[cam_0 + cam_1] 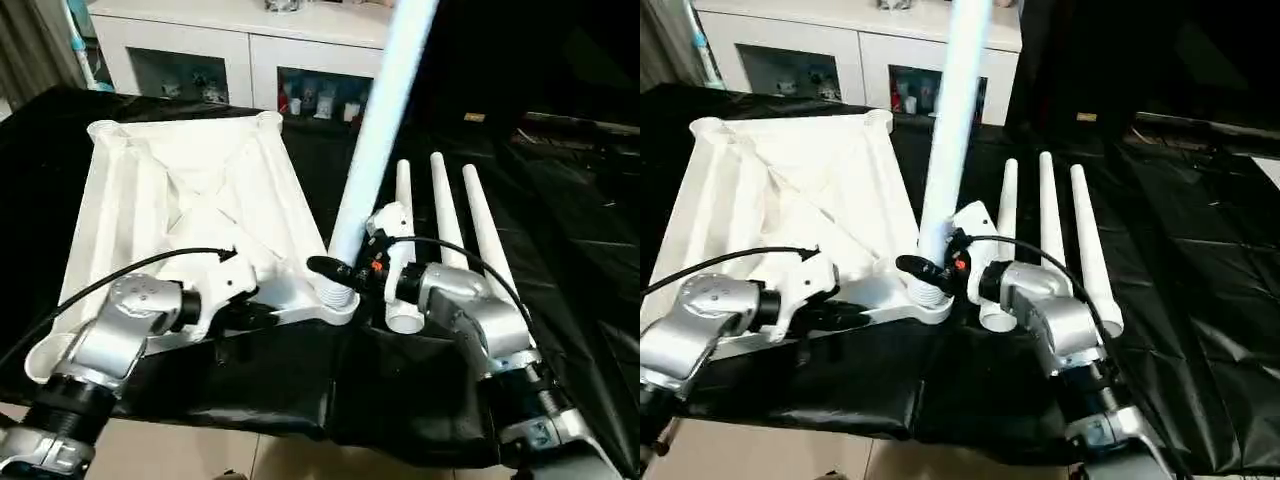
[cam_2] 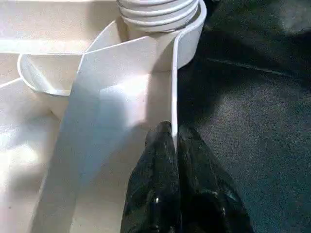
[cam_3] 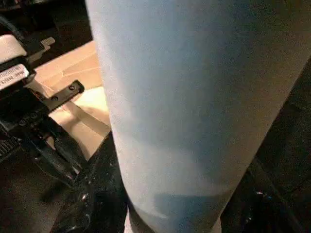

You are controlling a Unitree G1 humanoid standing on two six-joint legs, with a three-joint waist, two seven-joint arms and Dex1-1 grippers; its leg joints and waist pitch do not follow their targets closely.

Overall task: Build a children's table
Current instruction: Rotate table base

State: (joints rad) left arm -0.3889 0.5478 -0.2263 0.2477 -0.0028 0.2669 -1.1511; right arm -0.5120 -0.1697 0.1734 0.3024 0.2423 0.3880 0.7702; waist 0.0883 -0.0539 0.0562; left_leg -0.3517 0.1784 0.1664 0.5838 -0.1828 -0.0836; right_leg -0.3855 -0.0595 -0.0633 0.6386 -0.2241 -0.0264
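- While the right gripper is clamped on the lower part of one leg, that leg stands nearly upright with its threaded end seated in the near corner socket of the tabletop, directly below the fingers.
- The left gripper has its two fingers pinched together on the thin edge wall of the tabletop, just short of that same socket; the threaded rings of the leg sit just ahead of its fingertips.
- The tabletop lies underside up on the black cloth, its X-ribs showing, and stretches away from both grippers toward the cabinet.
- Three more legs lie side by side on the cloth, just beyond and outboard of the right gripper, untouched.
- The step in hand looks like fixing the first leg into its socket: one gripper steadies the tabletop, the other works the leg.
- Threads are visible above the socket rim, so the leg seems not fully home.
- The next move likely calls for turning the leg about its own axis while keeping it upright, with the left gripper holding the tabletop from swinging round.
- A tilted leg could cross the thread or lever the corner up.
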